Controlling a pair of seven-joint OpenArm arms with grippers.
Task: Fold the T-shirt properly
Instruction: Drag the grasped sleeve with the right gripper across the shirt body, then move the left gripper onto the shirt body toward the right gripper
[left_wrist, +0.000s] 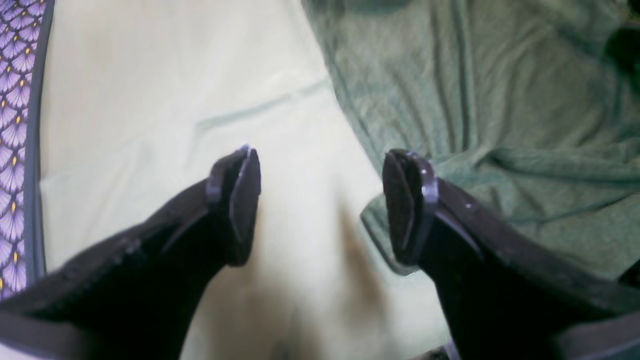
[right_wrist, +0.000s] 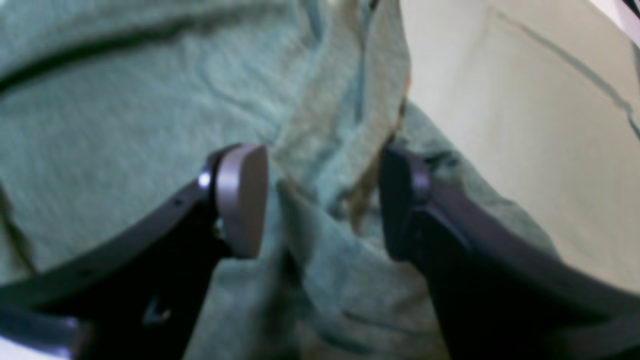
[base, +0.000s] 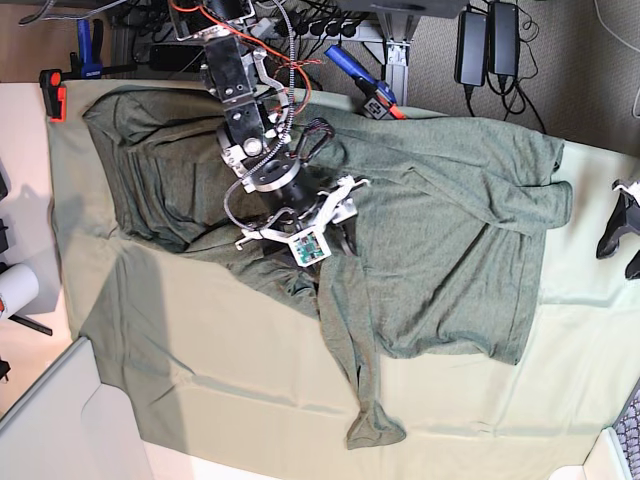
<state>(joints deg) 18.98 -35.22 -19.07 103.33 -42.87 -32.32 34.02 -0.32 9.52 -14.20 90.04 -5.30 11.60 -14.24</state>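
The T-shirt (base: 430, 230) lies spread and half folded on the desk (base: 560, 420). The right pincer (right_wrist: 322, 200) stands wide over a bunched fold; it should lift straight up. The left pincer (left_wrist: 320, 205), wide and empty, hovers beside the T-shirt's edge.

black curved claw (left_wrist: 320, 205), silver jointed arm (base: 245, 110), orange cables (base: 290, 65)
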